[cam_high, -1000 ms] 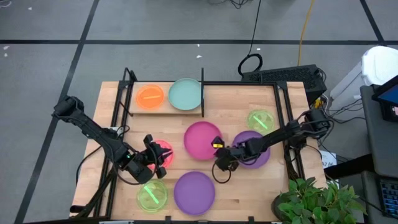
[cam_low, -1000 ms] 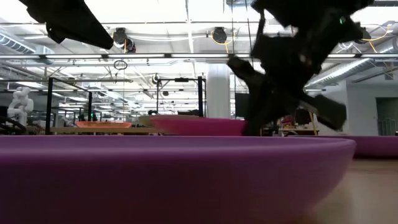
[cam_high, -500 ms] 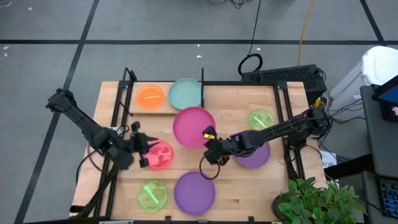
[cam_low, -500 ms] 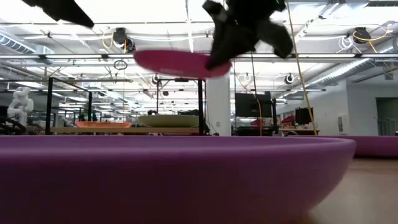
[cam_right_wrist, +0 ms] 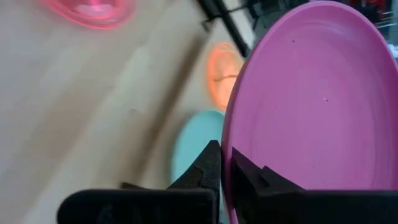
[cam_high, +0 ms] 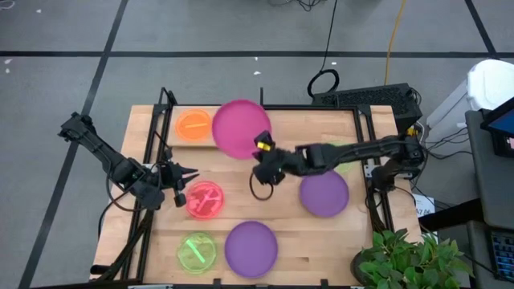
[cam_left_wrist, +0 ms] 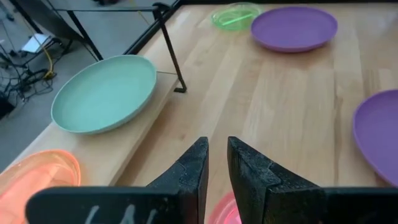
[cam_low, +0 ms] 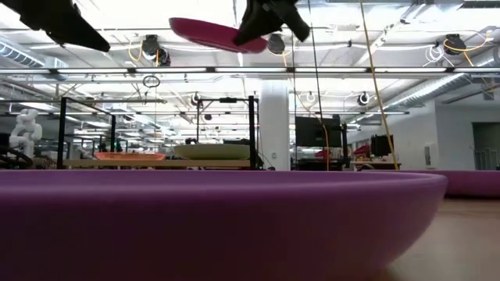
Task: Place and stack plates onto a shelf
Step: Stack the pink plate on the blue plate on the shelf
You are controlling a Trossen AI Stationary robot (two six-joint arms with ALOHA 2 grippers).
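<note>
the right gripper (cam_high: pixel 262 152) pinches the magenta plate (cam_high: pixel 240 128) by its 5 o'clock rim above the teal plate (cam_right_wrist: pixel 194 146); it may tilt and slip. the left gripper (cam_left_wrist: pixel 215 163) is nearly closed, empty.

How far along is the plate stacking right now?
Done: the orange plate and the teal plate sit on the shelf. In hand: the right tool grips the magenta plate by its rim, high above the teal one. Left: two purple plates, the red plate and two green plates lie on the table; the left tool waits beside the red one.
</note>
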